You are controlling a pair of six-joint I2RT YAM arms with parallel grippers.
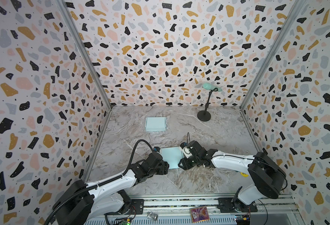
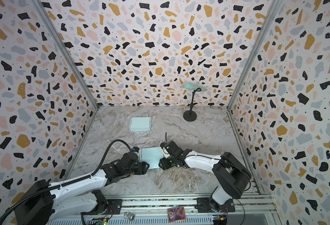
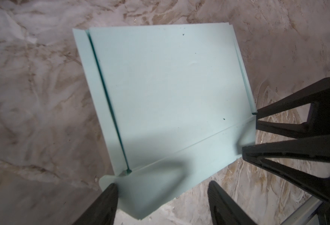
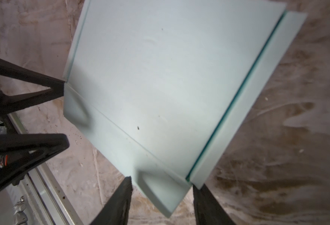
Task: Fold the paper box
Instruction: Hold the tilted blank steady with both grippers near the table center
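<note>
Here's the pale mint paper box, folded up with its lid down and only the front flap still loose, at the near middle of the grey-brown marble tabletop (image 1: 218, 136), right between the two arms. Its big main panel is the lid, on top of the box. A narrow side strip (image 4: 257, 97) is the top of a standing side wall, and the near flap (image 3: 189, 165) has its crease line showing but isn't tucked in yet.

The left gripper (image 3: 161, 185) is at the flap's left corner with its fingers apart. One touches the corner tab and the other sits clear on the marble, so there's no grip there. The right gripper (image 4: 162, 182) brackets the flap's right corner, a finger against each side. Whether that is a real pinch or just contact, I cannot tell.

So it looks late in the job: the side walls are standing and the lid is down, but the front flap isn't tucked. Only tucking in the front flap seems left to do.

Further out, a closed mint box (image 1: 155, 124) rests at the far left, well apart, and a mint microphone on a black stand (image 1: 210, 87) stands far right.
</note>
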